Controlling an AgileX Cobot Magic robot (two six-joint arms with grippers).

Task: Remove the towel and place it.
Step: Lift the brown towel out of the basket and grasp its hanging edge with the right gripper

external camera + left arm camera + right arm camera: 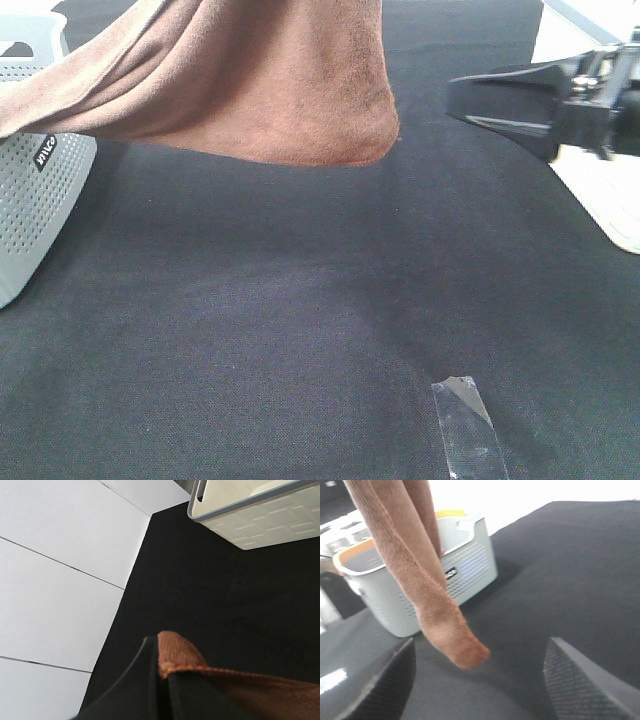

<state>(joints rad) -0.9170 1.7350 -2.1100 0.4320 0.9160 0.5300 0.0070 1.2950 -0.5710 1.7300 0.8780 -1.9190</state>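
Observation:
The brown plush towel (260, 80) hangs in the air above the black table, its lower corner drooping toward the middle. My left gripper (162, 665) is shut on a stitched edge of the towel (240, 685); it is out of frame in the exterior view. My right gripper (462, 100) is open and empty at the right, level with the towel's hanging corner and apart from it. In the right wrist view the towel (420, 570) dangles ahead of the gripper (480, 680), between its spread fingers (385, 685). No white tag shows.
A grey perforated basket (40, 190) stands at the table's left edge, behind the towel in the right wrist view (465, 565). A strip of clear tape (468, 425) lies near the front. A white surface (610, 190) borders the table on the right.

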